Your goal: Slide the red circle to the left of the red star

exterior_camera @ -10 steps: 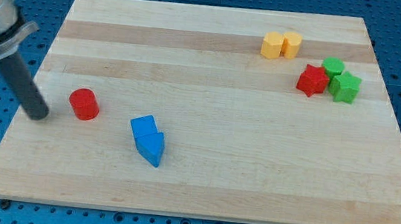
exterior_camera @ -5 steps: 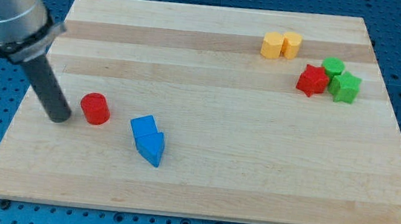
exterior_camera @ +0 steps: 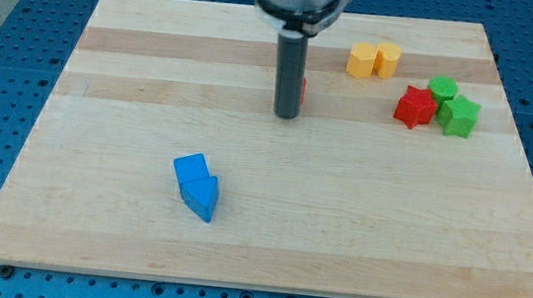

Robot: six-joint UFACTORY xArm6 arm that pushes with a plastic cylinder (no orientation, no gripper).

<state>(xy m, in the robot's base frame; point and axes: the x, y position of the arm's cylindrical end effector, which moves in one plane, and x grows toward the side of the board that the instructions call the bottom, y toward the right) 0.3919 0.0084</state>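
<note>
My tip (exterior_camera: pixel 286 114) rests on the board's upper middle. The red circle (exterior_camera: pixel 303 87) is almost fully hidden behind the rod; only a thin red sliver shows at the rod's right edge. The red star (exterior_camera: pixel 415 107) lies at the view's right, well to the right of the tip and the sliver. It touches the green blocks beside it.
A green circle (exterior_camera: pixel 443 88) and a green star (exterior_camera: pixel 460 117) sit right of the red star. Two yellow blocks (exterior_camera: pixel 374 59) lie above and left of it. Two blue blocks (exterior_camera: pixel 196 186) lie at the lower left of the wooden board (exterior_camera: pixel 138 46).
The rod swept from the board's left edge to its upper middle. The red circle moved with it, from the left side to just behind the rod.
</note>
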